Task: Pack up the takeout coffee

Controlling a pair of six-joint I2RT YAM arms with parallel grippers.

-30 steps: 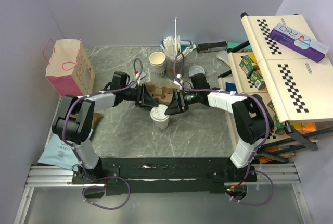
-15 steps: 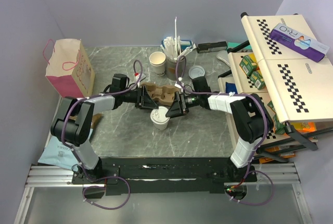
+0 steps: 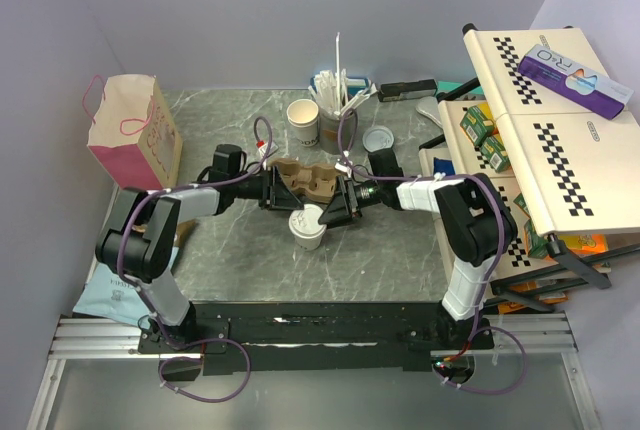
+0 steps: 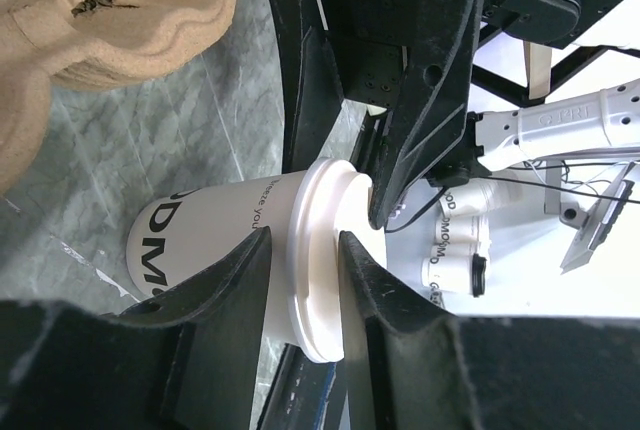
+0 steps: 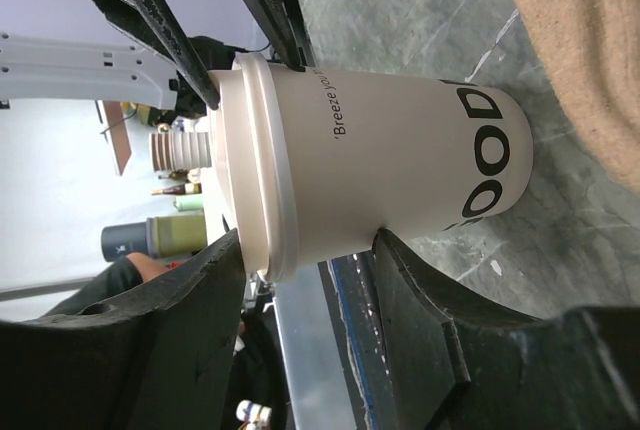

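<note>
Seemingly I am seating the lid on the takeout coffee, upright on the bench at six o'clock of the tray: my left jaws narrowly astride its rim, grip unclear, my right jaws half-open, also around the cup; next needs a firm clasp and lift.

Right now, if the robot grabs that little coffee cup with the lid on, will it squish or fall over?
The paper cup looks thin-walled, so a hard squeeze would probably dent it, though the white lid likely stiffens the rim. Its base is narrower than its top, so a high push may tip it.
</note>
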